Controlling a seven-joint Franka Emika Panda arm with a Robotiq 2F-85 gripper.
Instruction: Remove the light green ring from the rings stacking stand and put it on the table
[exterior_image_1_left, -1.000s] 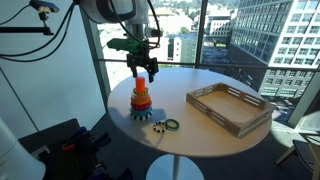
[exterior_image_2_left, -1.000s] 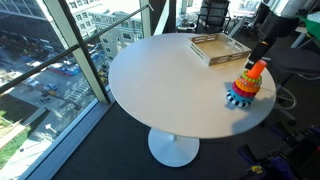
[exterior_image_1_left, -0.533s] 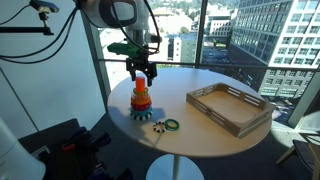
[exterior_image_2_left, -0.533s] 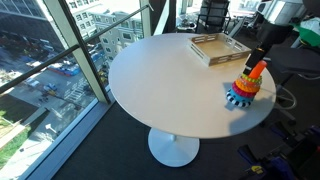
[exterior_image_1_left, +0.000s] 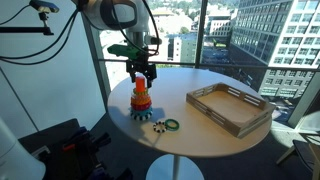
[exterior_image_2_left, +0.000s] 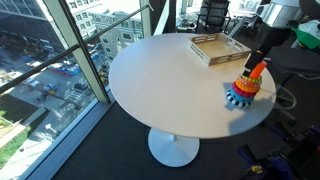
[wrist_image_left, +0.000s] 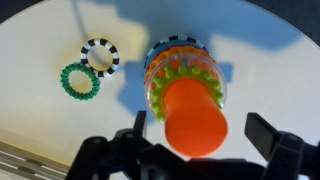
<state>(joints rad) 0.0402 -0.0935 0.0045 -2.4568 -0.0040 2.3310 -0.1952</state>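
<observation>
Two loose rings: a dark green ring (wrist_image_left: 77, 82) and a black-and-white ring (wrist_image_left: 99, 55) lie side by side on the table (exterior_image_1_left: 195, 85), near the stand's base.
Arm: the tool (exterior_image_1_left: 143, 72) hangs over the rings stacking stand (exterior_image_1_left: 141, 102), its fingers apart and flanking the orange peg (wrist_image_left: 190, 120), clamped on nothing.
Task ring: the light green ring (wrist_image_left: 180, 76) sits on the stand, just beneath the peg's top.
Background: a wooden tray (exterior_image_1_left: 228, 108) rests on the table, well apart from the stand.
</observation>
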